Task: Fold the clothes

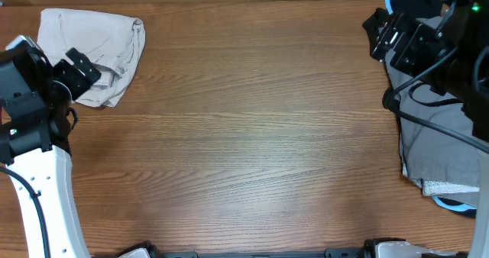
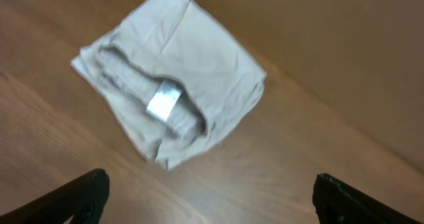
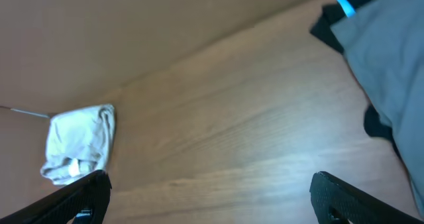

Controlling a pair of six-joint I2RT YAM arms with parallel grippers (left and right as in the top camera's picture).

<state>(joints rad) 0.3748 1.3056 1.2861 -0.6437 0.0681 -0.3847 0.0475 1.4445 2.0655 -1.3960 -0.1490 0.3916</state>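
The cream khaki shorts (image 1: 103, 48) lie folded into a small bundle at the table's far left corner. In the left wrist view the shorts (image 2: 179, 78) show a white label on the waistband. They also show small in the right wrist view (image 3: 79, 144). My left gripper (image 1: 76, 71) is open and empty, just at the bundle's near left edge; its fingers (image 2: 212, 197) are spread wide above bare table. My right gripper (image 1: 386, 29) is open and empty at the far right, its fingers (image 3: 212, 197) spread over the wood.
A grey garment (image 1: 439, 140) lies at the right edge under the right arm, also in the right wrist view (image 3: 391, 58). A black garment with light-blue trim (image 1: 405, 2) sits at the far right corner. Bare wooden table (image 1: 252, 128) spans the middle.
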